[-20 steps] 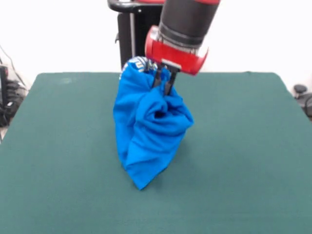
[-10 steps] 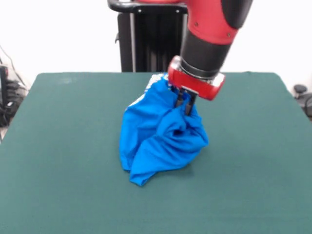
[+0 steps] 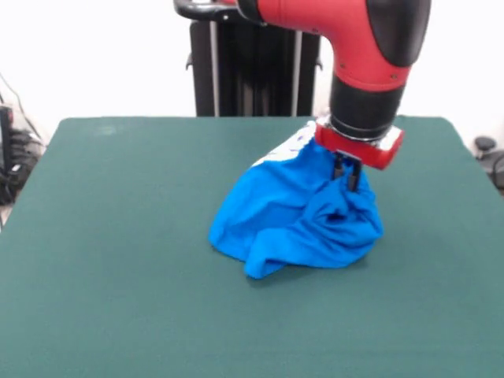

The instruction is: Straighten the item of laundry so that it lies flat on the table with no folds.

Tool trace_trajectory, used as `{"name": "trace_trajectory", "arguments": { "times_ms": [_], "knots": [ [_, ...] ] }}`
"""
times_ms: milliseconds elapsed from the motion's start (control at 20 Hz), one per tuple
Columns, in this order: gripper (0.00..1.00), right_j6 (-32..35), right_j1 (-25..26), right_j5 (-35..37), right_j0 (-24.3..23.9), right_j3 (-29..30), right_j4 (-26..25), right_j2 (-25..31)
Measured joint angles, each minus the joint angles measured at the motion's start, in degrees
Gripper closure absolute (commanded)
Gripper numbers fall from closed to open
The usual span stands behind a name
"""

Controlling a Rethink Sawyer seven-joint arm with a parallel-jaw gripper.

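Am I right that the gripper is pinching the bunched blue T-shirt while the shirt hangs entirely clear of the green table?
Not quite. The gripper is pinching the bunched blue T-shirt, but the shirt is not hanging clear: the front view shows its lower part resting in a crumpled heap on the green table, with only the pinched part raised.

Shirt point(image 3: 295, 216) print mostly hidden in bunched folds, gripper point(image 3: 346, 176) tips buried in cloth, arm point(image 3: 370, 47) cut off at top edge.
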Motion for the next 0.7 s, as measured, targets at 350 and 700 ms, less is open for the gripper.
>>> {"name": "trace_trajectory", "arguments": {
  "times_ms": [350,700],
  "knots": [
    [1.0,0.0,-3.22,-0.86,-4.07,4.34,5.02,7.83],
    [0.0,0.0,-4.23,-11.62,-9.24,7.15,5.97,17.5]
  ]
}}
